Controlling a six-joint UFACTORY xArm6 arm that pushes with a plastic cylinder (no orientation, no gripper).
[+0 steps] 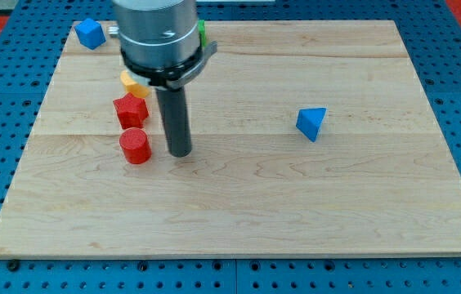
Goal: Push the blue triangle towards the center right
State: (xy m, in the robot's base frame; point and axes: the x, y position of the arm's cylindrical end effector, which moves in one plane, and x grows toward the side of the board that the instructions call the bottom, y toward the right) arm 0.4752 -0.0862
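Observation:
The blue triangle [311,123] lies on the wooden board [296,212], right of the middle. My tip [180,153] rests on the board left of centre, well to the left of the blue triangle and apart from it. A red cylinder [135,145] stands just left of my tip, not touching it.
A red star-shaped block [131,109] sits above the red cylinder. An orange block [132,83] lies above that, partly hidden by the arm. A blue block [91,33] sits at the board's top left corner. A green block [202,31] peeks out behind the arm at the top.

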